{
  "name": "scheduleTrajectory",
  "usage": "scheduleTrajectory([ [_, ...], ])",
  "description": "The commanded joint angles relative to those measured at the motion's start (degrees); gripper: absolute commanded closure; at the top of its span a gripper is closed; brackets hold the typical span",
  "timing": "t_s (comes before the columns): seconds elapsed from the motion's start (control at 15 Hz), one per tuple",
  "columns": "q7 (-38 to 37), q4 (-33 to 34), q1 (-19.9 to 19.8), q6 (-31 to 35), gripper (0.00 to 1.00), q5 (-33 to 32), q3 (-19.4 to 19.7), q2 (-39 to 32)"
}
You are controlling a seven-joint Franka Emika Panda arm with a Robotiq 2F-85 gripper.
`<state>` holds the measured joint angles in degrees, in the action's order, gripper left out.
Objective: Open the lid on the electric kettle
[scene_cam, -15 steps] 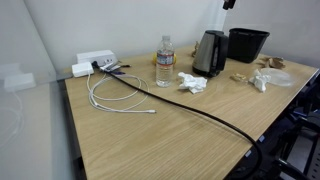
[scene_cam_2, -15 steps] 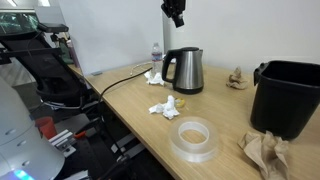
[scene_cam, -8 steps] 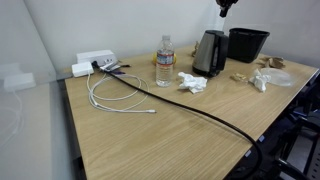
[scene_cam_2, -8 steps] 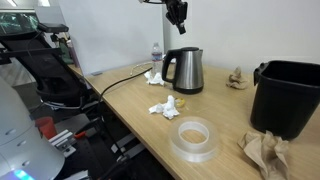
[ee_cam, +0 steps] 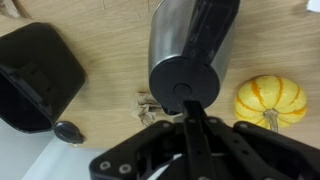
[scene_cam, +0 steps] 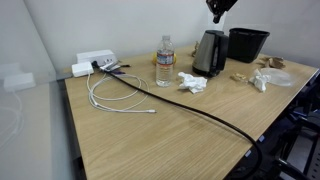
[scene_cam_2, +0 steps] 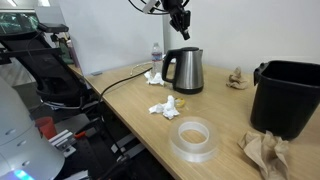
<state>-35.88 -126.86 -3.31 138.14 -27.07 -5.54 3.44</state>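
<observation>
the electric kettle (scene_cam_2: 186, 72) stood upright on its base toward the back of the counter (scene_cam: 170, 135), between the water bottle (scene_cam: 165, 62) and the black bin (scene_cam: 248, 43). its lid (ee_cam: 183, 85) lay flat and closed on top. the hand (scene_cam_2: 183, 33) hung right above it, clear of the lid. in the wrist view its fingers looked pressed together with no gap.

the steel body was probably stiff and smooth, so slippery to pinch. whether it held water could not be told. if empty, it might slide or tip under a sideways push. the lid looked like light, hard plastic, likely hinged on the handle side. its front rim, or a catch near the handle, seemed the place to work. no catch could be made out.

a yellow gourd (ee_cam: 268, 98) sat just beside the kettle, and crumpled paper (scene_cam_2: 165, 106) lay in front of it. a black cable (scene_cam: 200, 112) and a tape roll (scene_cam_2: 194, 138) lay well apart. nothing stood between hand and lid, though the bin and bottle were near enough to mind.
</observation>
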Motion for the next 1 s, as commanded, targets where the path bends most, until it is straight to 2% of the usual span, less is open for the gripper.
scheduleTrajectory([
  [0.0, -3.47, -0.40, 0.76, 2.64, 1.00, -4.16, 1.32, -1.33],
  [0.6, -5.49, -1.49, 1.89, 2.45, 1.00, -5.94, 2.03, -2.21],
  [0.93, -8.10, -1.46, 2.12, 2.78, 1.00, -9.81, 2.21, -2.13],
])
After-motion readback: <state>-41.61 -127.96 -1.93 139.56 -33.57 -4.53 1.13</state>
